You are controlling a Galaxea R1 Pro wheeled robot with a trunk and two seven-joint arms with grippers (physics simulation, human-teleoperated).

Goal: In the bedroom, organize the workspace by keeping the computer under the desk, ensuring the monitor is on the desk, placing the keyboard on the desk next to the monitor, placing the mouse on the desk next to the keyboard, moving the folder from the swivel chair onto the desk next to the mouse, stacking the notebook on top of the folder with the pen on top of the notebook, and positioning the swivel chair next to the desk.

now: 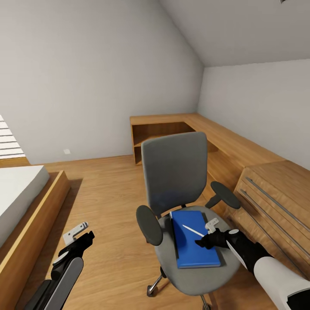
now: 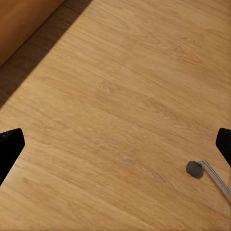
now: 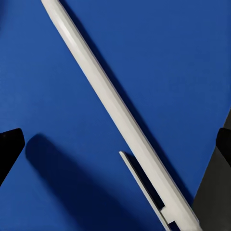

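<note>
The grey swivel chair [image 1: 174, 168] stands in the middle of the wood floor, its seat facing me. Flat on the seat lies the blue folder [image 1: 193, 252] [image 3: 168, 57], and the thin white pen [image 1: 191, 230] [image 3: 108, 103] rests on top of it. My right gripper [image 1: 206, 234] [image 3: 115, 149] hovers open just above the folder, one finger on each side of the pen's near end. Low at the chair's left, my left gripper [image 1: 81, 236] [image 2: 115, 147] hangs open over bare floor with nothing in it. The desk, monitor, keyboard, mouse, computer and notebook are out of view.
Low light-wood cabinets [image 1: 241, 146] run along the right wall, with a drawer unit [image 1: 275, 193] close beside the chair's right armrest. A bed on a wooden platform [image 1: 30, 206] lies at the left. A chair castor [image 2: 194, 169] sits near my left gripper.
</note>
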